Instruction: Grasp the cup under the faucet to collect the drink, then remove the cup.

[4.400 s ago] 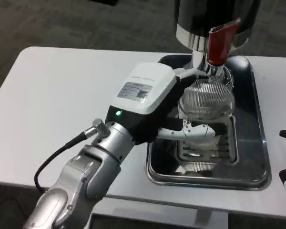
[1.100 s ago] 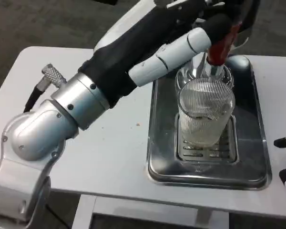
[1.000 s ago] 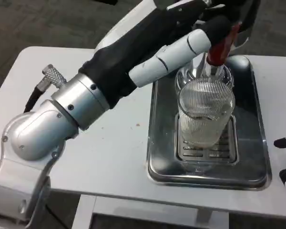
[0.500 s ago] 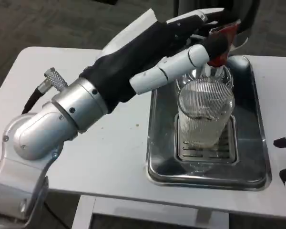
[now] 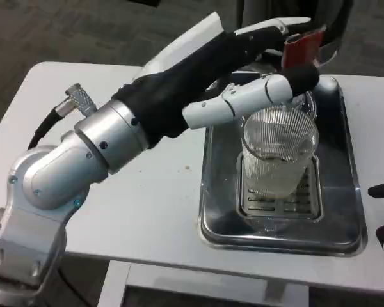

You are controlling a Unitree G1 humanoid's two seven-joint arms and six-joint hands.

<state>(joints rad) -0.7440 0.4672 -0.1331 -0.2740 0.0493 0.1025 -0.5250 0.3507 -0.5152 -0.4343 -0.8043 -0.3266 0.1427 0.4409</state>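
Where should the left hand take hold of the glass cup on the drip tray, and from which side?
Probably around the ribbed wall of the cup, at mid height, coming in from its left. The cup stands upright on the grate of the tray, the spout is close above its rim, and the left hand is already on that side.

We see a white table bearing a steel drip tray, which lies flat on its right part, below and to the right of the left hand. A small brown speck rests on the tabletop beneath that hand's forearm.
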